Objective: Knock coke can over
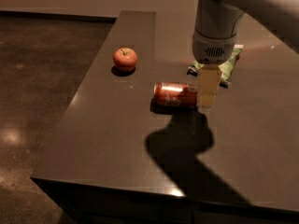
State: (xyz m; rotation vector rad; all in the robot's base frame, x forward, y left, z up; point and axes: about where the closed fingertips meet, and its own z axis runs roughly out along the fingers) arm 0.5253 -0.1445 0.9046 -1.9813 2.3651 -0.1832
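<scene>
The coke can [175, 95] lies on its side on the dark table [112, 139], its length running left to right, with white lettering facing up. My gripper [208, 91] hangs straight down from the arm, right at the can's right end and touching or nearly touching it. The gripper holds nothing that I can see. The arm's shadow falls on the table in front of the can.
A red apple [125, 59] sits on the table to the back left of the can. A green snack bag [227, 65] lies behind the gripper, partly hidden by the arm. The table's left edge drops to a dark floor [42, 78].
</scene>
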